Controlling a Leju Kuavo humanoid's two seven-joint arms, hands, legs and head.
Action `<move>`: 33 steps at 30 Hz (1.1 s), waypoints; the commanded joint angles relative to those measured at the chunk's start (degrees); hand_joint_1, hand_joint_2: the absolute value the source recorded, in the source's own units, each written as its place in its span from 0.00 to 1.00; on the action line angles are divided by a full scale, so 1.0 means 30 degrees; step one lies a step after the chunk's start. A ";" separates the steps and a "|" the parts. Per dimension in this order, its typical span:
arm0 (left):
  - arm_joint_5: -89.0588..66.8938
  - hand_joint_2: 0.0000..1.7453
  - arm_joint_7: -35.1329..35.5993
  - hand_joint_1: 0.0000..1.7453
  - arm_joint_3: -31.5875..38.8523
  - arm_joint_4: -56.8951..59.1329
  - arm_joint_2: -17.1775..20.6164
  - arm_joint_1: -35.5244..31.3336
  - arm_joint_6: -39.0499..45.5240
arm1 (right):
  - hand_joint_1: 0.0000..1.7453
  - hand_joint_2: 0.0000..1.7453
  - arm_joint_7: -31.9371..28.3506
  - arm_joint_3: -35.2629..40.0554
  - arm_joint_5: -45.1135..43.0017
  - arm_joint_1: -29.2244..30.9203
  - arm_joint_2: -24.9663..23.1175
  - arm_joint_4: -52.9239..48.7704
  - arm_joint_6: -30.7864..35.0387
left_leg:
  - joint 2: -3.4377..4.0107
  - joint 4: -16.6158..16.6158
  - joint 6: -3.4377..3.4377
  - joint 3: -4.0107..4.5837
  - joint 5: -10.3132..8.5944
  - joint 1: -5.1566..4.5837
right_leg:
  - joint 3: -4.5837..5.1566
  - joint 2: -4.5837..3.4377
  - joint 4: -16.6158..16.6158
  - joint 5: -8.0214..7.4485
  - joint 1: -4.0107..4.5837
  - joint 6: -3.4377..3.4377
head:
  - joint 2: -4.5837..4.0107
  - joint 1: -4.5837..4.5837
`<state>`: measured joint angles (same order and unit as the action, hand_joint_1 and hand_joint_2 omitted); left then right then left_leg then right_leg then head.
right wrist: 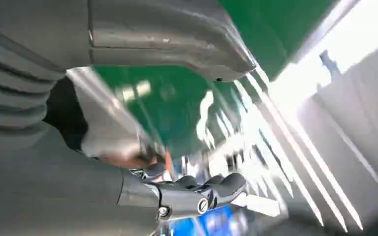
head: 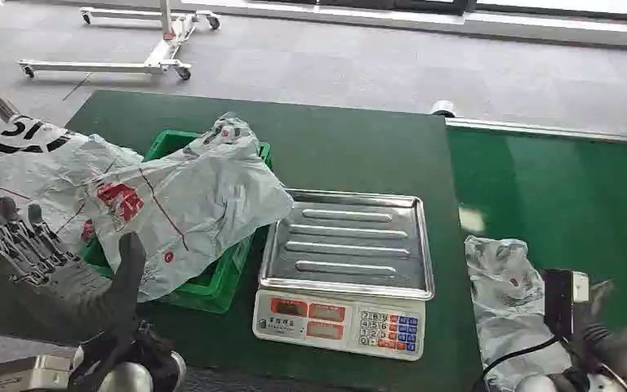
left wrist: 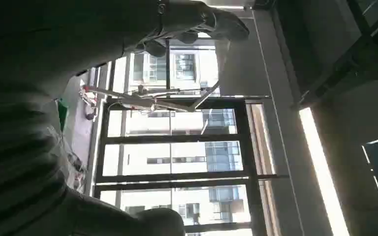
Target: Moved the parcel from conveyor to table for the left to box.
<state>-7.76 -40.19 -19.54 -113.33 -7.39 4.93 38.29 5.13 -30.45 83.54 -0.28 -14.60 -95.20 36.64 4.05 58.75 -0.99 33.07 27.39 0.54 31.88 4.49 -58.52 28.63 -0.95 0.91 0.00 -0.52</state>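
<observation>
A crumpled grey plastic parcel (head: 502, 298) lies on the bright green conveyor (head: 571, 192), close to its left edge and near me. My right hand (head: 592, 327) is just to the parcel's right; in the blurred right wrist view its thumb (right wrist: 177, 44) and fingers (right wrist: 202, 191) stand apart with only green belt between them. My left hand (head: 45, 261) is raised at the table's near left corner, fingers spread and holding nothing. A green box (head: 212, 286) on the dark green table (head: 351, 147) carries a large grey parcel (head: 192, 204) draped over it.
A weighing scale with a steel tray (head: 347, 245) stands between the green box and the conveyor. Another grey parcel (head: 33, 167) lies left of the box. A white wheeled frame (head: 151, 57) stands on the carpet beyond the table.
</observation>
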 commanded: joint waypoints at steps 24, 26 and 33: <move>0.0742 1.00 0.0065 0.00 -0.0671 0.1043 0.1342 -0.0424 0.0055 | 1.00 1.00 0.4689 0.2190 -0.0599 0.1187 0.3797 1.1243 -1.0427 | -0.0126 -0.0015 0.0022 -0.0021 -0.0032 0.0010 | -0.0034 -0.0011 0.0042 -0.0018 0.0002 -0.0008 | -0.0007 0.0007; 0.0742 1.00 0.0065 0.00 -0.0671 0.1043 0.1342 -0.0424 0.0055 | 1.00 1.00 0.4689 0.2190 -0.0599 0.1187 0.3797 1.1243 -1.0427 | -0.0115 -0.0013 0.0019 -0.0030 -0.0030 0.0005 | -0.0038 -0.0011 0.0036 -0.0016 -0.0003 -0.0007 | 0.0000 0.0007; 0.0899 1.00 0.0065 0.00 -0.0549 0.0960 0.1424 -0.0603 0.0106 | 1.00 1.00 0.3708 0.3501 -0.0469 0.1477 0.3260 1.0681 -1.1783 | -0.0069 0.0003 0.0018 -0.0045 -0.0016 0.0014 | -0.0040 -0.0032 0.0026 -0.0016 0.0008 -0.0006 | 0.0000 0.0000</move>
<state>-5.79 -40.20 -20.17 -112.96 -4.90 4.96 38.29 18.36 -24.15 82.55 5.67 -3.26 -64.08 5.04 4.02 58.80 -0.94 32.95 27.37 0.55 31.79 4.54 -58.49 28.60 -0.94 0.95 0.00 -0.52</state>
